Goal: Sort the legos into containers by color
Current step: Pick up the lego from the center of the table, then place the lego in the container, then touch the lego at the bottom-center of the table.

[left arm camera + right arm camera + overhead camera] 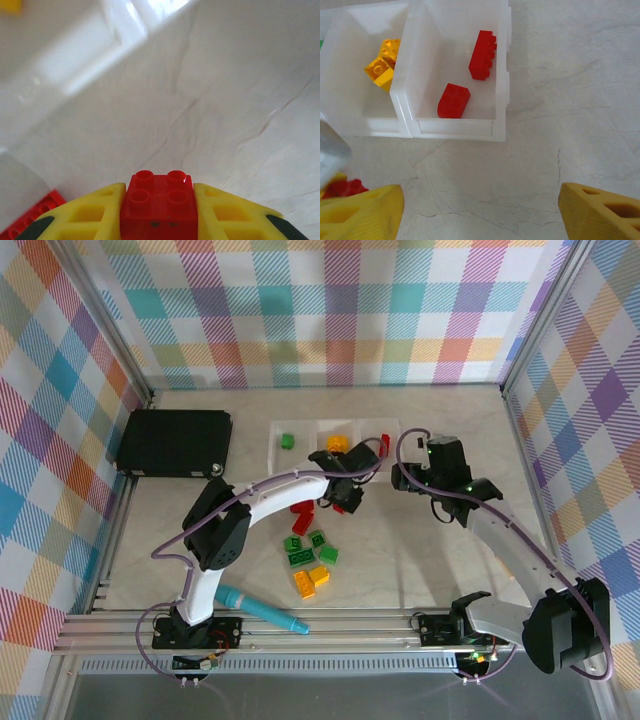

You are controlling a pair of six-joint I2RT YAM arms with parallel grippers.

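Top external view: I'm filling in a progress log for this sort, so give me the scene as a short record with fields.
left gripper: shut on a red brick
right gripper: open, empty, facing the containers
containers' contents: one green brick at the left end, yellow-orange bricks in the middle, two red bricks at the right end
loose legos: red, green and yellow, on the table

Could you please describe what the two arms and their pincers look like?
The left arm has white links with black joint housings; the right arm is similar, its links pale grey. A purple cable runs along each. The left pincer and right pincer have yellow fingers with open cut-outs; the left's carry black pads.
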